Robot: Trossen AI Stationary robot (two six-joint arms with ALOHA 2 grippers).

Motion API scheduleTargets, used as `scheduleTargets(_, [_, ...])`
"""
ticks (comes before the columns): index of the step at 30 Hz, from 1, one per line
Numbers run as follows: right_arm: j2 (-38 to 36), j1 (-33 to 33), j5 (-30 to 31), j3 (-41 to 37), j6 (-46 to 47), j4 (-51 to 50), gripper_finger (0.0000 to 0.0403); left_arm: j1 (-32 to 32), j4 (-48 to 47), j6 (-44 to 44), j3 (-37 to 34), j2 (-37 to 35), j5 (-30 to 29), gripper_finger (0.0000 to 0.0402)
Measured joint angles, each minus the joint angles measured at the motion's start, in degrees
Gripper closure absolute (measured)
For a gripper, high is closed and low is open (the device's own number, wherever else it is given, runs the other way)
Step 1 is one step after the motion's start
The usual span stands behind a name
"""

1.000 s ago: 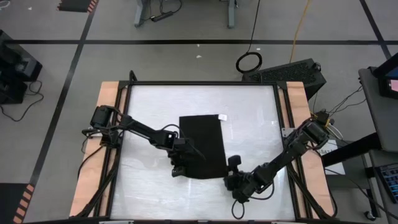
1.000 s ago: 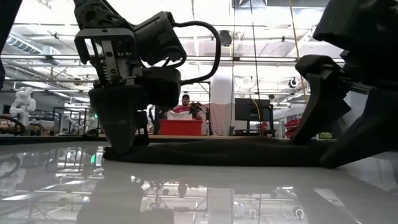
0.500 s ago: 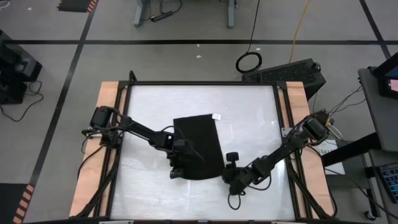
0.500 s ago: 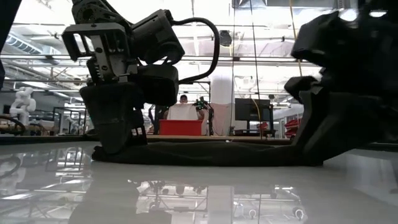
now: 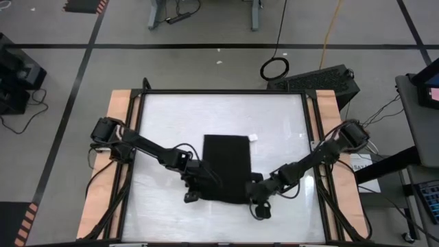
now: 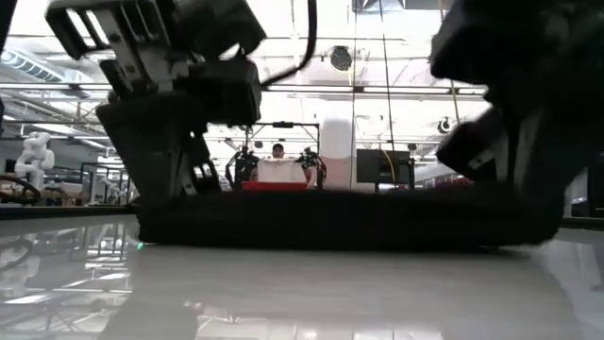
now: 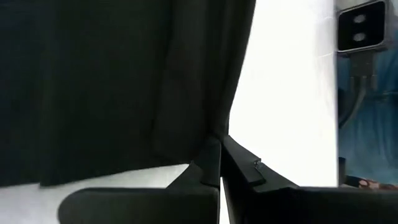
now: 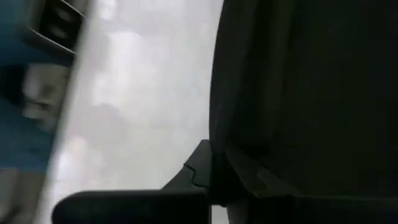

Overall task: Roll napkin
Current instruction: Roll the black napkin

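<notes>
The black napkin (image 5: 228, 168) lies as a rectangle in the middle of the white table, its small white tag (image 5: 253, 137) at the far right corner. My left gripper (image 5: 197, 186) is shut at its near left corner. My right gripper (image 5: 252, 194) is shut at its near right corner. In the low view the napkin's near edge (image 6: 340, 219) shows as a dark band stretched between the two grippers. The far part lies flat on the table. My left gripper pinches the napkin's near left corner (image 7: 214, 134) between its two fingers, slanting down from the table's left side. The cloth fans out flat beyond the fingertips. My right gripper pinches the napkin's near right corner (image 8: 219, 142) between its two fingers, slanting down from the table's right side. Its own fingers hide how many layers it has.
The glossy white table top (image 5: 171, 116) has bare room beyond and to both sides of the napkin. Wooden rails (image 5: 120, 116) run along its left and right sides. In the room behind, a person (image 6: 277, 151) stands by a red box.
My right gripper has swung in toward the napkin, rolled and shut on its near right corner. Both grippers have drawn toward the table's near edge and risen a little. The napkin went askew, then straightened, and has slid toward the near edge.
</notes>
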Motion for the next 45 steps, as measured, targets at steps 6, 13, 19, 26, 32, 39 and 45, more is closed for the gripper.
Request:
scheduleTargets(6, [-0.9, -2.7, -11.5, 0.0, 6.6, 5.5, 0.0398, -1.0, -0.6, -3.9, 0.0, -3.5, -1.5, 0.04])
scheduleTargets(13, [-0.6, -4.0, -12.6, -0.1, 10.9, 8.6, 0.0398, -1.1, -2.0, -9.3, -0.2, -3.1, 2.6, 0.04])
scheduleTargets(19, [-0.7, -6.1, -15.2, -3.4, 16.9, 12.7, 0.0398, -0.8, -3.0, -9.2, -0.1, -3.1, 1.1, 0.04])
scheduleTargets(26, [-0.3, -6.6, -15.7, -7.6, 23.3, 17.0, 0.0396, 0.6, -3.0, -8.7, -0.1, -3.0, -2.5, 0.04])
scheduleTargets(32, [2.8, -6.6, -15.9, -7.7, 25.7, 18.1, 0.0379, 1.1, -3.5, -6.6, 0.0, -2.8, -3.8, 0.039])
scheduleTargets(39, [4.5, -6.5, -13.4, -7.5, 27.0, 19.0, 0.0371, 0.7, -4.1, -4.4, -0.1, -0.7, -4.7, 0.0381])
scheduleTargets(45, [4.5, -6.5, -12.0, -7.6, 26.8, 18.8, 0.037, 0.1, -4.0, -1.7, -0.2, -0.7, -8.2, 0.0379])
